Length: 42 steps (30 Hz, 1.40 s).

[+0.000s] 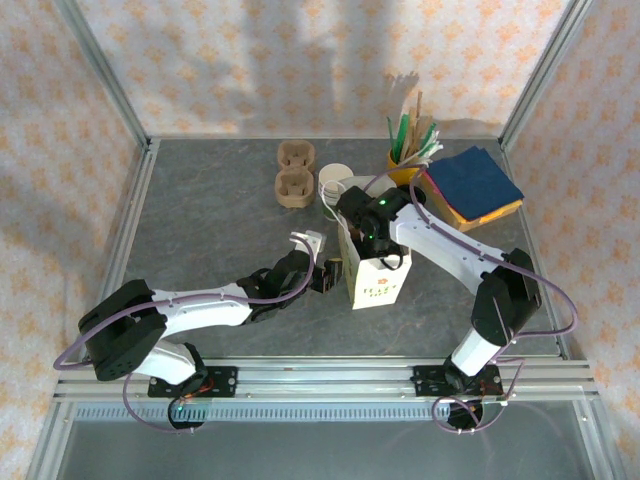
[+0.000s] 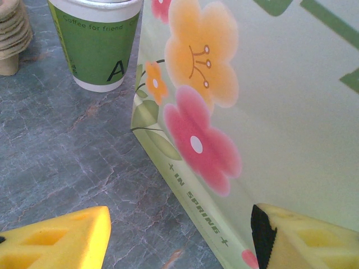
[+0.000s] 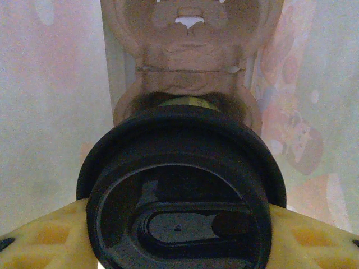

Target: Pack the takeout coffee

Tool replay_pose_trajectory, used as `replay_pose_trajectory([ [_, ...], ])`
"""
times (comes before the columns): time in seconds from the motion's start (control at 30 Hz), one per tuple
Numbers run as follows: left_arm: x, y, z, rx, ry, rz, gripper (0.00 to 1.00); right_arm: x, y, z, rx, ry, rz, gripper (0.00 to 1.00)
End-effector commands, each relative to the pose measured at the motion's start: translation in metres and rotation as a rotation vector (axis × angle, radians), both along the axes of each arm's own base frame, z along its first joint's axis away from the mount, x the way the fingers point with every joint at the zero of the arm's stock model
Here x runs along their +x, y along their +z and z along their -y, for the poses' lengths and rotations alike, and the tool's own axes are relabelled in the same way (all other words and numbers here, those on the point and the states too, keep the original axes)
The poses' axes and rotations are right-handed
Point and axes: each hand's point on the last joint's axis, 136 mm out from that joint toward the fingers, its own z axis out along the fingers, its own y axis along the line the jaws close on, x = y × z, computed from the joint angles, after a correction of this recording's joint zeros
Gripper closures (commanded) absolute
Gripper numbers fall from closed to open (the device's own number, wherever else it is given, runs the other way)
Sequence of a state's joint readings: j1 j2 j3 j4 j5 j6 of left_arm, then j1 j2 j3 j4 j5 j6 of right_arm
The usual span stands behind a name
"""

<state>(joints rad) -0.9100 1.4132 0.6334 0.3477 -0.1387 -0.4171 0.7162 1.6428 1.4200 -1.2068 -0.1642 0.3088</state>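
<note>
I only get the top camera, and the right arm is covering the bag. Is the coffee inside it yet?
Observer: Yes. On the right wrist camera the takeout coffee is down between the pale walls of the bag.
Operator: Is the hand holding it?
Observer: Yes. The right hand has its yellow fingers pressed on both sides of the cup's top.
Operator: What's the other hand doing?
Observer: On the left wrist camera the left hand is open, low beside the bag's flowered side, with one finger in front of the bag and one over the table.
</note>
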Motion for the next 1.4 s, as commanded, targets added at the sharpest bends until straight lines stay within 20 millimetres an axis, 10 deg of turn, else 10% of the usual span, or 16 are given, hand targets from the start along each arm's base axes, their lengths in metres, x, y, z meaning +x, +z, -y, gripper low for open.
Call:
replay_pose_trajectory([
  [0.0,-0.002,0.005,-0.003,0.000,0.013,0.013,0.31,-0.006,-0.006,0.003,-0.001,0.007,-0.029,0.64],
  [1.37,0.000,0.007,-0.004,0.010,0.018,0.019,0.31,-0.011,-0.026,0.000,-0.004,0.026,-0.079,0.64],
])
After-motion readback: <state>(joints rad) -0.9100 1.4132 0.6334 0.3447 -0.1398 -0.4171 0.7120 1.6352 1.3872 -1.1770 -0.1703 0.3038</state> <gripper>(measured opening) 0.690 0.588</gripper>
